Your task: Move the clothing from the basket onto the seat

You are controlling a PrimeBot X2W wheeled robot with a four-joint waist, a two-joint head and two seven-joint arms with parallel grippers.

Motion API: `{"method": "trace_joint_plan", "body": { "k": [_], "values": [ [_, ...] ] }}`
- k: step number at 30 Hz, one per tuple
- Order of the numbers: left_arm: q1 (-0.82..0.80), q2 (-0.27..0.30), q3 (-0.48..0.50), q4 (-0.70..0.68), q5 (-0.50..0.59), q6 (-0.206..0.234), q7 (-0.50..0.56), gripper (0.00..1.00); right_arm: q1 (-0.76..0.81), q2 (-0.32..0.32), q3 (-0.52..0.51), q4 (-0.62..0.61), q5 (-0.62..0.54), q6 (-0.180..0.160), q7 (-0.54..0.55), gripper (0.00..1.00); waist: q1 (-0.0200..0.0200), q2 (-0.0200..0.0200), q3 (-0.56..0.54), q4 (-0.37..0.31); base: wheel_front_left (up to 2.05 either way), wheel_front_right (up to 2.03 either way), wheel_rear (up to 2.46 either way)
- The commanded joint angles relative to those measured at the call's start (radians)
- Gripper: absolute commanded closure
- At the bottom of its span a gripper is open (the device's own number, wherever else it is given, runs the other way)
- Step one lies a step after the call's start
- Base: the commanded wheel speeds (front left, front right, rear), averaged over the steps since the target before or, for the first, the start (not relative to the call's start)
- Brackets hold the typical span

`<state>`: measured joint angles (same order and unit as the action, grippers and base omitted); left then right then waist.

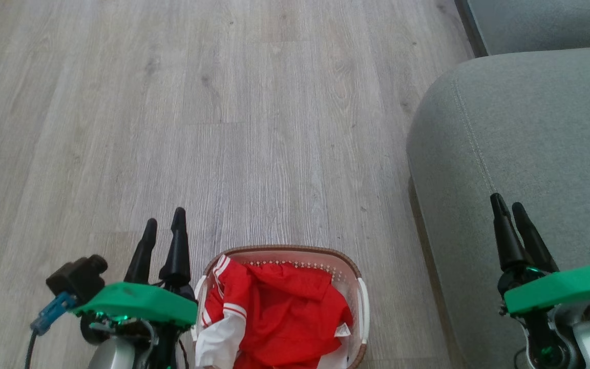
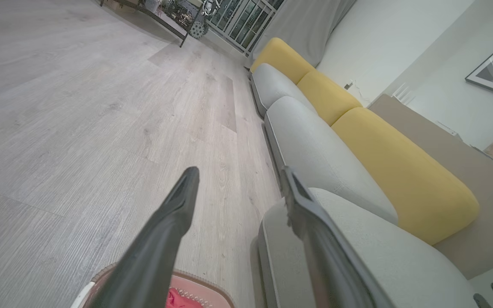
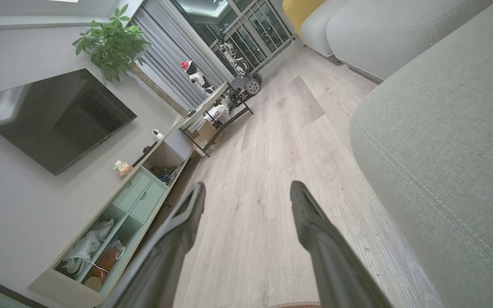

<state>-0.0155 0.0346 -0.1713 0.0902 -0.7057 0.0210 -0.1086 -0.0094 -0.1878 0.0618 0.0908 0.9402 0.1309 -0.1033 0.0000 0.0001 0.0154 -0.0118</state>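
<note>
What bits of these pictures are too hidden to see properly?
Head view: the basket has its near end cut off by the bottom edge.
Head view: the clothing is crumpled, so folds hide any print and how many pieces there are.
Head view: the seat runs off the right edge.

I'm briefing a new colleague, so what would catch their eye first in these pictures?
The bright red clothing heaped in the basket on the pale wood floor, low in the head view. Right of it spreads the big grey-green seat, yellow cushions beyond it.
</note>
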Motion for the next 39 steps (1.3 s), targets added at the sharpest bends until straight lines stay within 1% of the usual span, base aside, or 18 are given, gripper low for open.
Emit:
{"method": "trace_joint_plan", "body": {
  "k": [1,17,39],
  "values": [
    [-0.055,0.012,0.008,-0.049,0.036,0.007,-0.014,0.00,-0.042,-0.025,0.014,-0.048,-0.028,0.000,-0.018,0.00,0.0000,-0.0001,0.000,0.000,0.00,0.00,0.00],
    [-0.059,0.013,-0.040,-0.089,0.243,0.042,-0.064,0.00,-0.036,-0.046,0.027,-0.022,-0.187,0.000,-0.068,0.00,0.0000,-0.0001,0.005,-0.001,0.00,0.00,0.00],
    [-0.058,0.015,-0.089,-0.121,0.492,0.081,-0.128,0.00,-0.041,-0.070,0.039,-0.003,-0.432,0.000,-0.133,0.00,0.0000,-0.0001,0.000,-0.009,0.00,0.00,0.00]
  ]
}}
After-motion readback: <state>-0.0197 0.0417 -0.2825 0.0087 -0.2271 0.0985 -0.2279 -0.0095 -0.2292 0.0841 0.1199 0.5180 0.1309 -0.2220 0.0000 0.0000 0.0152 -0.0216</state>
